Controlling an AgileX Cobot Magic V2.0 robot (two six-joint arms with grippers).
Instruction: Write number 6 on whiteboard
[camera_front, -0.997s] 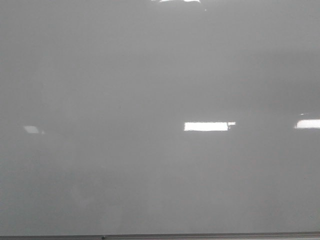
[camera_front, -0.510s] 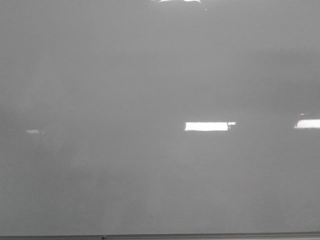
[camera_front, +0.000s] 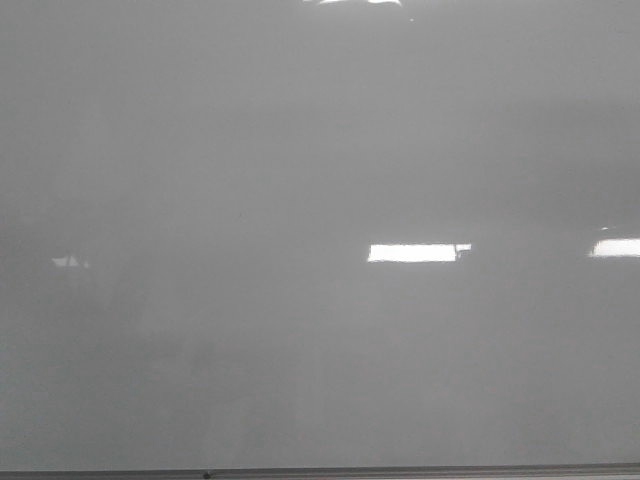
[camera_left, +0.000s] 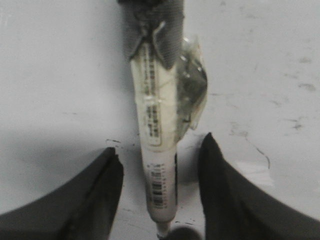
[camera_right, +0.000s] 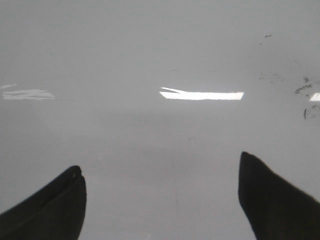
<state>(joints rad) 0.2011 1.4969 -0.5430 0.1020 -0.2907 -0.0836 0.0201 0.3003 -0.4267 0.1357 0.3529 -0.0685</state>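
Left wrist view alone: marker between left tool fingers.

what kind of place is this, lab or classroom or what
Hard to say for sure; probably an indoor lab or office. A glossy whiteboard fills the front view, mirroring rectangular ceiling lights, and a marker lies between the left claw's fingers.
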